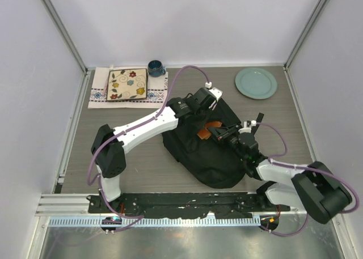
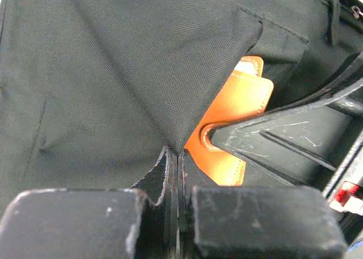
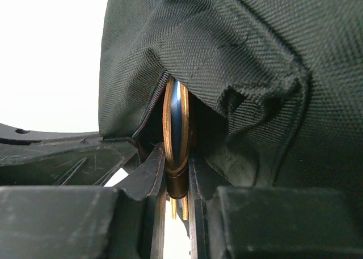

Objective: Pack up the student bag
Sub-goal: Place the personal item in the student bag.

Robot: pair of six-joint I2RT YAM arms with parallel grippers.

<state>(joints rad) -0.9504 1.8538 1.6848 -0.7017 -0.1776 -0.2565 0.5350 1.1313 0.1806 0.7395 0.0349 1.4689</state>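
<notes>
I have the student bag (image 1: 207,162) lying flat in the middle of the table (image 1: 142,157), its rounded end toward the near edge; my left tool (image 2: 177,157) is fully closed, and from its wrist view it looks pinched on the edge of the bag's fabric flap, lifting it so the mouth gapes; I judge that is the reason for the hold, since soft cloth would otherwise slump over the opening; my right tool (image 3: 176,157) is narrowed onto a thin orange case (image 2: 235,109), gripped by its near edge and turned edge-on to the slit beside the zipper (image 3: 154,97), so the flat thing can slide in without catching; the case's far part is already under the flap, the rest outside; the teal plate (image 1: 256,82) at the far right corner and the blue mug (image 1: 156,68) by the far edge sit well apart, out of both arms' way; next I would push straight in, watching that the flap does not slip.
</notes>
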